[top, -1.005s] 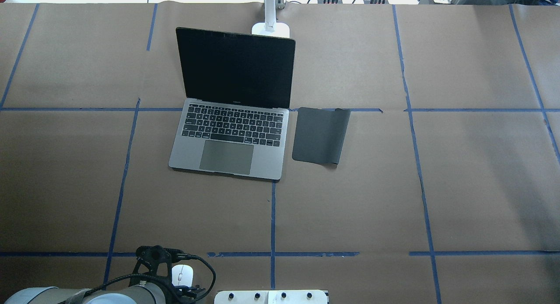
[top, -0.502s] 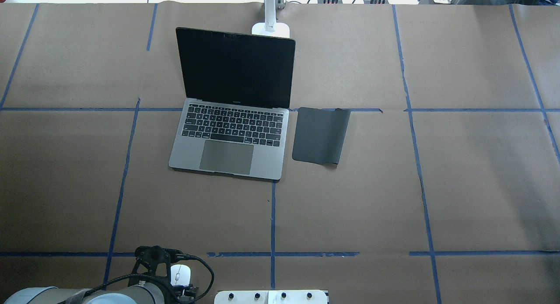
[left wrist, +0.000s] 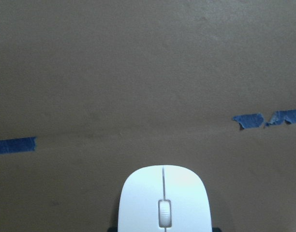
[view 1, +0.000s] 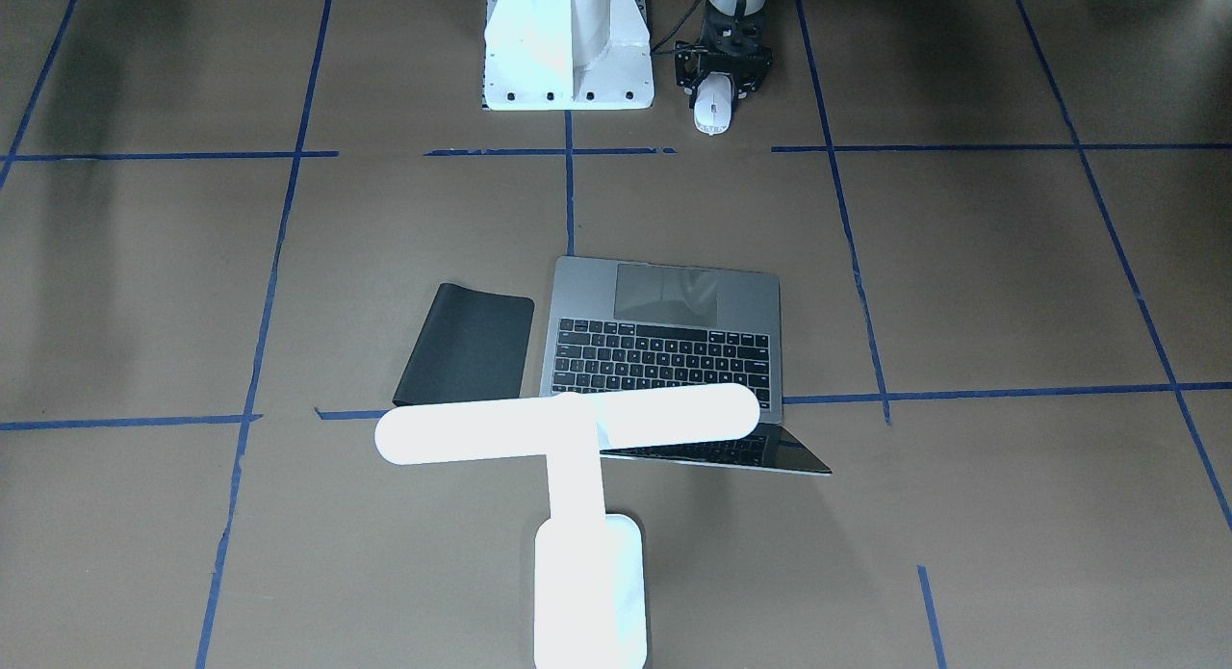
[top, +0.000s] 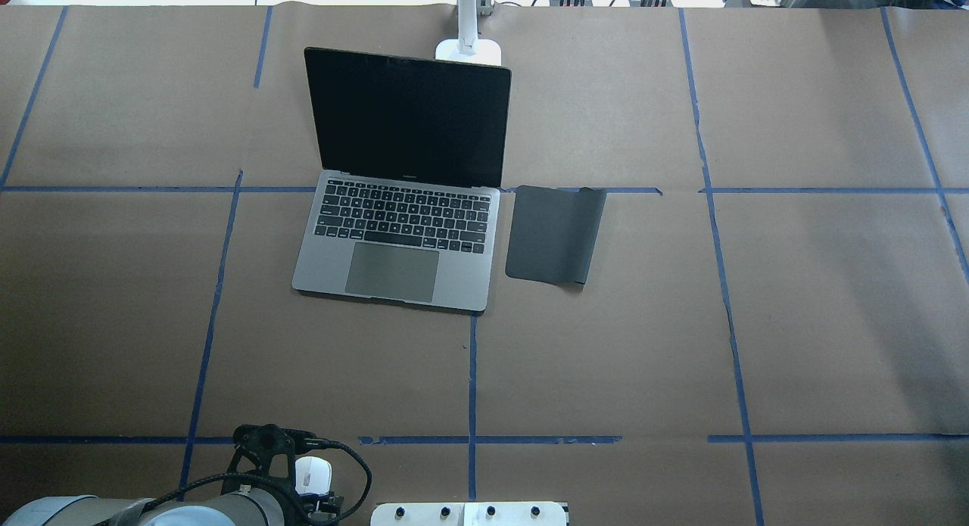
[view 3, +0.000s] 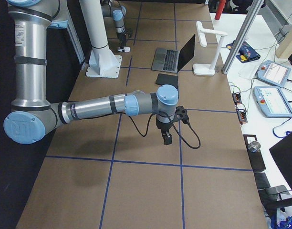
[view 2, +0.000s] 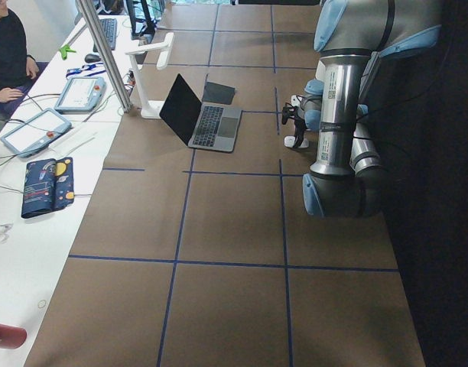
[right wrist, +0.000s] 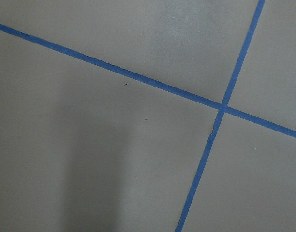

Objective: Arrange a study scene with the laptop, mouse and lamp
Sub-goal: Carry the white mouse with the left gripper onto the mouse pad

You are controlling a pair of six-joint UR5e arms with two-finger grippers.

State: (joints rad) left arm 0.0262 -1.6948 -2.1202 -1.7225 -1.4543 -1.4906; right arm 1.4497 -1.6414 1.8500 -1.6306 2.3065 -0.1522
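The white mouse is near the robot's base, rear end between the fingers of my left gripper, which is shut on it. The left wrist view shows the mouse at bottom centre over brown paper. The grey laptop stands open at the table's middle, screen dark. Behind it stands the white T-shaped lamp, its base at the far edge. My right gripper hangs over bare paper at the table's right end; I cannot tell whether it is open or shut.
A black mouse pad lies just right of the laptop, its right edge curled. The white robot pedestal is bolted at the near edge. A seated person and teach pendants are at the side table beyond the lamp.
The left gripper has closed on the mouse. Laptop, pad and lamp have not moved.
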